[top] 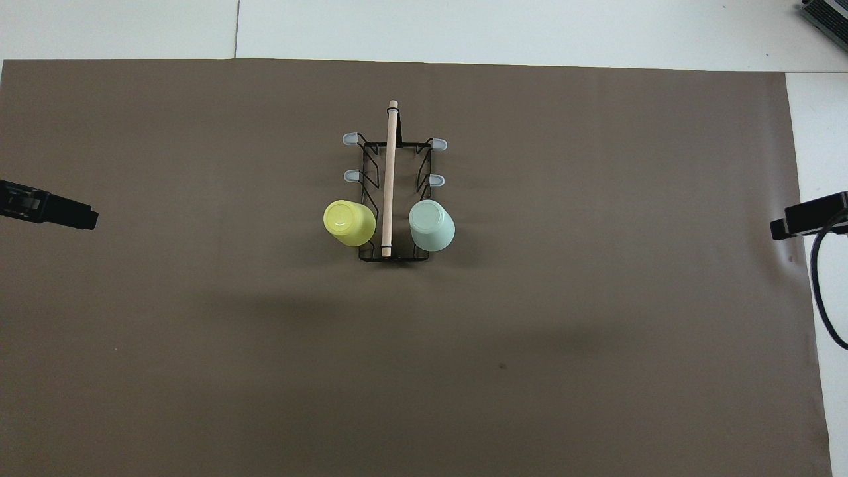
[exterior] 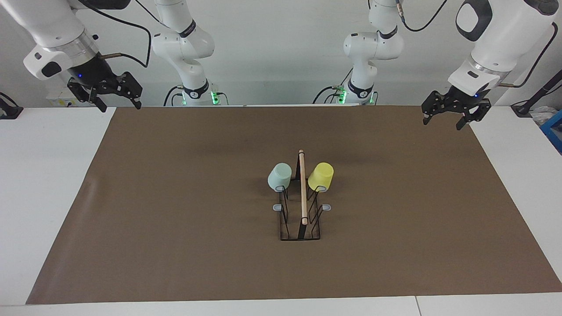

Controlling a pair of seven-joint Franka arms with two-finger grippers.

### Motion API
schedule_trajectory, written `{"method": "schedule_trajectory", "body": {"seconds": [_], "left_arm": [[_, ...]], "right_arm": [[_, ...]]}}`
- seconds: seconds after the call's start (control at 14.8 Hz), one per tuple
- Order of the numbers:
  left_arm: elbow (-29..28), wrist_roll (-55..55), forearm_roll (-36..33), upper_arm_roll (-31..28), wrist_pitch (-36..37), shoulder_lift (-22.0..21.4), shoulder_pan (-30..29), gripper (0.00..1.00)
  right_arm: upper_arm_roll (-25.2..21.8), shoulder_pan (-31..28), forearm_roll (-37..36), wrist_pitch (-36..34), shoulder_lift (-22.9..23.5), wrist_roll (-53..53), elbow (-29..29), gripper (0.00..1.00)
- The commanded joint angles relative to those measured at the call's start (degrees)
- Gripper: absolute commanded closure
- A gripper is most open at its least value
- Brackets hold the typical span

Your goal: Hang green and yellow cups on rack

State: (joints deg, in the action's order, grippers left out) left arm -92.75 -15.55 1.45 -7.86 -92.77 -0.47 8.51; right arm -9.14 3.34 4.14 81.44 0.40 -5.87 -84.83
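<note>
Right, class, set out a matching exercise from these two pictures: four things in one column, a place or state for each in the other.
Things
1. green cup
2. yellow cup
3. left gripper
4. rack

Places or states
A. open, over the mat's edge
B. stands mid-mat, four prongs bare
C. upturned on a prong, toward the right arm's end
D. upturned on a prong, toward the left arm's end

Pairs: 1-C, 2-D, 3-A, 4-B

Lab: paired robot arms (exterior: 184, 48), paper-covered table (exterior: 131, 197)
</note>
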Motion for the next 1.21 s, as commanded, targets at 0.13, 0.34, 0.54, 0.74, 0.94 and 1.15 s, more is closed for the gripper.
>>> {"method": "schedule_trajectory", "body": {"seconds": [0.13, 0.34, 0.54, 0.74, 0.94, 1.15], "left_arm": [[-1.99, 0.7, -0.84, 0.57, -0.39, -1.72, -0.34, 0.0], [-1.99, 0.7, -0.84, 0.57, -0.39, -1.72, -0.34, 0.0], [-1.99, 0.7, -0.84, 0.57, -0.39, -1.72, -0.34, 0.0], [-1.99, 0.7, -0.84, 0.57, -0.3, -1.72, -0.34, 0.0], [-1.99, 0.7, -0.84, 0.57, -0.3, -1.72, -0.34, 0.0], [-1.99, 0.7, -0.84, 0.57, -0.39, -1.72, -0.34, 0.0]], "right_arm": [[-1.32, 0.7, -0.89, -0.93, 1.01, -1.16, 0.54, 0.0], [0.26, -0.61, -0.89, -0.75, 1.53, -1.42, 1.07, 0.0], [0.27, -0.61, -0.71, -0.58, 1.62, -1.69, 1.07, 0.0], [0.18, -0.53, -0.98, 0.39, 1.71, -4.23, 1.07, 0.0], [0.18, -0.61, -0.89, 0.39, 1.71, -4.24, 0.98, 0.0], [-0.17, -0.61, -0.8, 0.39, 1.71, -4.32, 0.98, 0.0]]}}
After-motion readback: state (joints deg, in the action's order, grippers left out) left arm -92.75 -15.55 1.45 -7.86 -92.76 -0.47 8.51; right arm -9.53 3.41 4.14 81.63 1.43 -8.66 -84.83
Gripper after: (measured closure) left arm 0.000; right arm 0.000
